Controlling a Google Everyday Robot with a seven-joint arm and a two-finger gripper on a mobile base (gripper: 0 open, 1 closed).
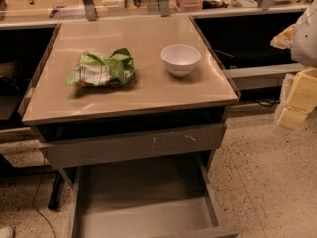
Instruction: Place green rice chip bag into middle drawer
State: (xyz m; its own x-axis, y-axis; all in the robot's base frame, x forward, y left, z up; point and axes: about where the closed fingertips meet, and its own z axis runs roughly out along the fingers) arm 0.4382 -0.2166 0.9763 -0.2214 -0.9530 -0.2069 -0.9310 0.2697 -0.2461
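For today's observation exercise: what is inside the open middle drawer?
The middle drawer shows only bare grey floor, nothing on it. Its rear is hidden beneath the scratched drawer above. The green rice chip bag lies on the tabletop; the gripper hangs at right.

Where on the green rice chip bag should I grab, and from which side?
Probably pinch the raised crumpled fold at the right end of the green rice chip bag, coming down from above; it lies low on the tabletop. The gripper hangs off its right edge.
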